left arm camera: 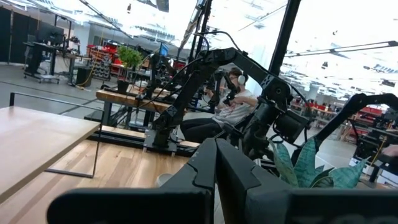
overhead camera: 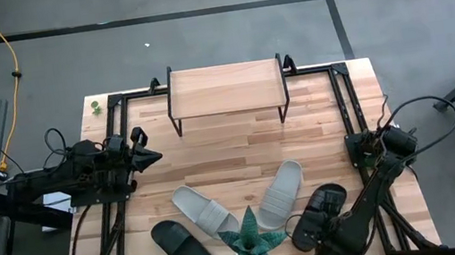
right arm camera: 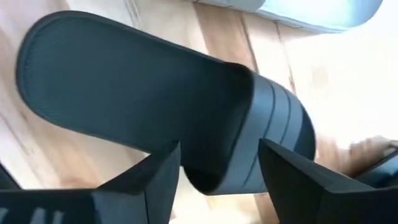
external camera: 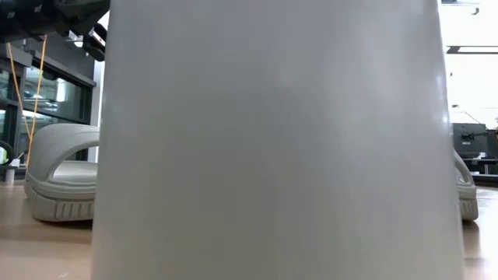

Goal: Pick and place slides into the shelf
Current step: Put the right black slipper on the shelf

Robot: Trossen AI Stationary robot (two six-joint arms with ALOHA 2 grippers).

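Green spiky plant (overhead camera: 252, 243) stands among slides (overhead camera: 279, 194).

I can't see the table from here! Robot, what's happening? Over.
Right pincer open, straddling black ribbed-strap slide sandal. Left pincer shut, waiting at left edge. Small wooden-topped shelf holds no slides. Green spiky plant close beside.

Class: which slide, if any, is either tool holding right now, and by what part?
None. The right tool is open, straddling the strap of a black slide without gripping; the left tool is shut, empty.
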